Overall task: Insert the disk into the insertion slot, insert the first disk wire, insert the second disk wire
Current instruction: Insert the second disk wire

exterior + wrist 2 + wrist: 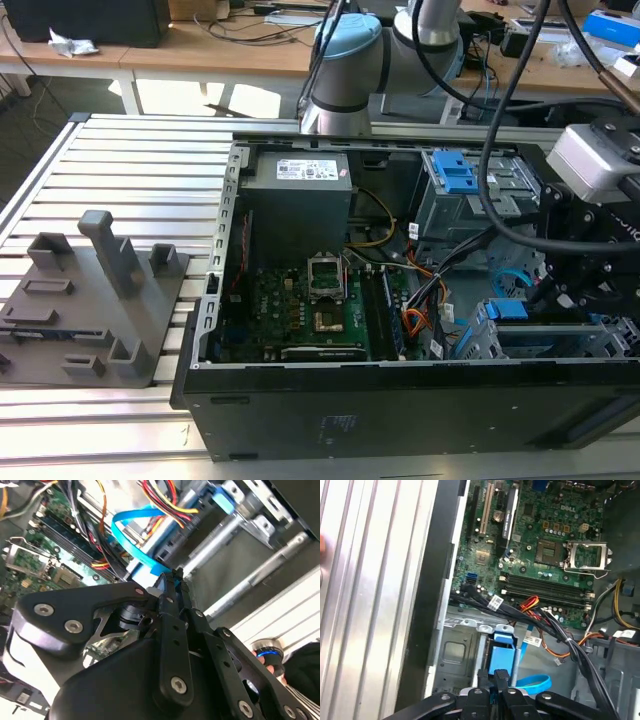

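My gripper [575, 285] hangs inside the open computer case at the exterior view's right, just above the insertion slot [545, 340]. The slot is a silver perforated cage [454, 652]. A blue-tabbed disk [501, 652] sits in it, directly ahead of my fingertips [501, 676]. In the second wrist view my gripper [174, 576] is shut, and the thin light-blue second disk wire [127, 535] curls down to end between its fingers. Its loop [535, 684] also lies beside the disk. A thin orange-red and black bundle, the first disk wire [532, 603], rests at the motherboard's edge.
In the case are a grey power supply [300, 200], the green motherboard [320, 300], black cable bundles [570, 645] and a taller bay with blue latches [462, 175]. A grey fixture [90, 300] stands on the slatted aluminium table [130, 180] at the exterior view's left.
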`<action>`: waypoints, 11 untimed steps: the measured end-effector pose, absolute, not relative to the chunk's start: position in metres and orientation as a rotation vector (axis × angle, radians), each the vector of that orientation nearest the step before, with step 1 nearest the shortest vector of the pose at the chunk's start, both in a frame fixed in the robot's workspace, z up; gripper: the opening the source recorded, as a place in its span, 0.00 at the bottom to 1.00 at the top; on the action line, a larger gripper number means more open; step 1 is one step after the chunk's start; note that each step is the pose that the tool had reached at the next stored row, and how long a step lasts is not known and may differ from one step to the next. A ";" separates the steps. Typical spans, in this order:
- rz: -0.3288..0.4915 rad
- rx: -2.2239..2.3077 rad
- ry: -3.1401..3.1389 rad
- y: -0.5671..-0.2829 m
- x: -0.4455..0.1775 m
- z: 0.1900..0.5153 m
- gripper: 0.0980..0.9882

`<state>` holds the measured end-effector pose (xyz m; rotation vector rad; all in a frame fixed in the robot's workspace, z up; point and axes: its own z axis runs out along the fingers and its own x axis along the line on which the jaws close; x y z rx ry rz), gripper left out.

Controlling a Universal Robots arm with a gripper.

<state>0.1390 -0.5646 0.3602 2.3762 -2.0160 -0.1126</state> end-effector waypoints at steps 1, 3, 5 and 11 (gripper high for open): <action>-0.113 2.376 -2.016 -0.567 0.139 0.360 0.07; -0.113 2.373 -2.020 -0.569 0.139 0.360 0.07; -0.113 2.360 -2.036 -0.570 0.140 0.359 0.07; -0.113 2.334 -2.067 -0.570 0.144 0.354 0.07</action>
